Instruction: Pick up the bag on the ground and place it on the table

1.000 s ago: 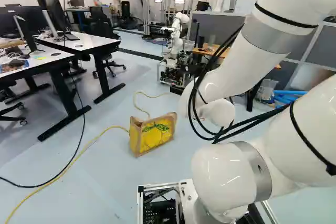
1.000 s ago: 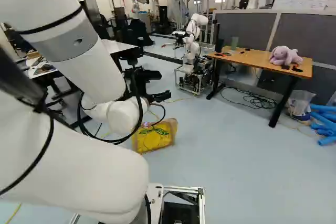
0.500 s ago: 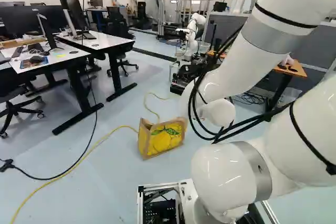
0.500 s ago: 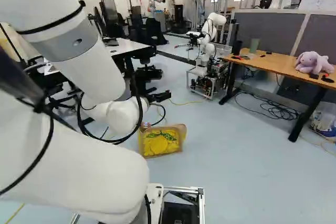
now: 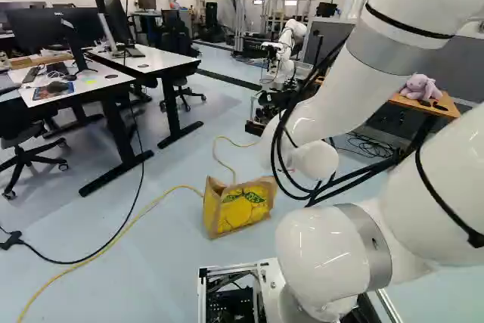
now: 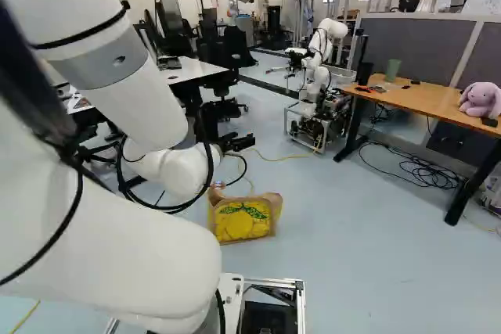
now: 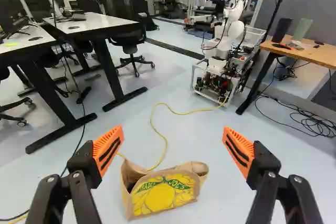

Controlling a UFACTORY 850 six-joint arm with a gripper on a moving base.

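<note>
On the floor (image 7: 194, 142), the yellow bag (image 7: 160, 196) gapes, contents hidden; the jaws spread wide

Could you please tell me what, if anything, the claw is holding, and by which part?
Nothing is held: the claw is wide open, and the lemon-print bag stands on the floor.

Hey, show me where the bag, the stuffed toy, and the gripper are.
Bag (image 7: 160, 195): wrist view, on its printed front.
Stuffed toy (image 6: 481, 100): right base view, on its body.
Gripper (image 7: 172, 150): wrist view, midway between its fingertips.
</note>
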